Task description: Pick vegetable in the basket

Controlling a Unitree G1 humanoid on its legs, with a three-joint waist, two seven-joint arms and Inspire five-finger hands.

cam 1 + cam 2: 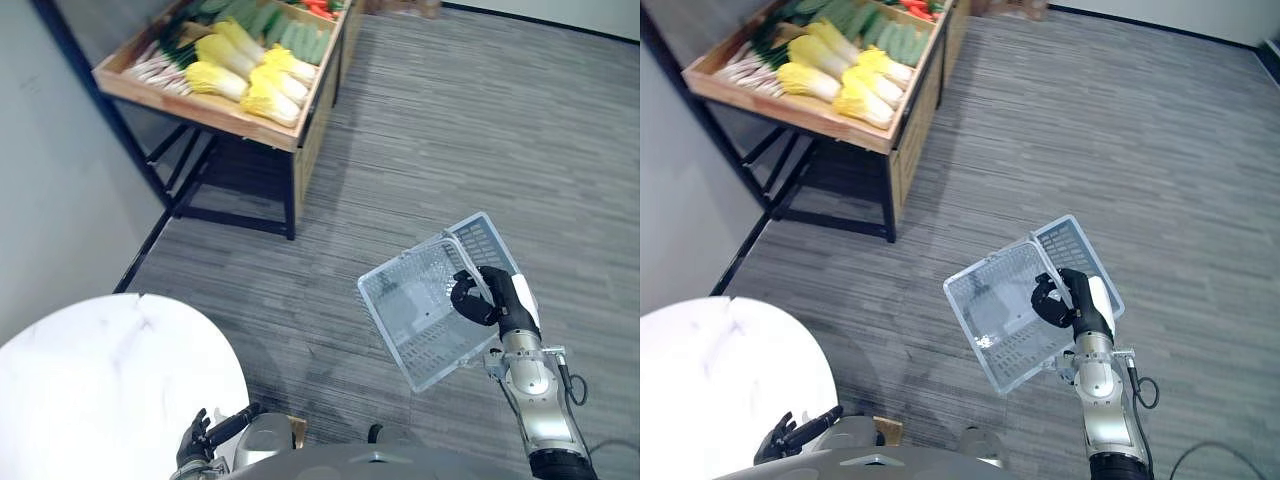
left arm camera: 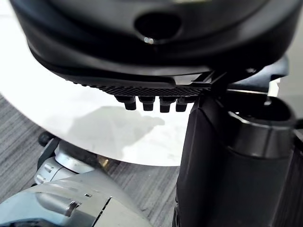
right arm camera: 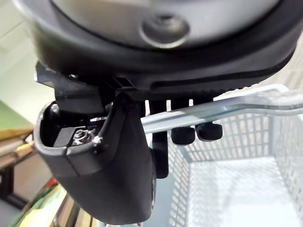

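My right hand (image 1: pixel 487 296) is shut on the thin handle (image 3: pixel 227 107) of a see-through grey plastic basket (image 1: pixel 420 315), holding it tilted above the floor at the lower right; nothing lies in the basket (image 3: pixel 236 189). The vegetables lie on a wooden stand (image 1: pixel 205 112) at the far upper left: yellow cabbages (image 1: pixel 250 75), green cucumbers (image 1: pixel 292 30), red peppers (image 1: pixel 318 8) and a bunch of pale stalks (image 1: pixel 160 68). My left hand (image 1: pixel 205 436) is held at the bottom left above the edge of a white table, fingers relaxed and holding nothing.
A round white table (image 1: pixel 100 390) takes up the lower left corner. A grey wall (image 1: pixel 50 180) runs along the left side. The stand rests on a black metal frame (image 1: pixel 230 170). Striped grey carpet (image 1: pixel 450 130) lies between the stand and the basket.
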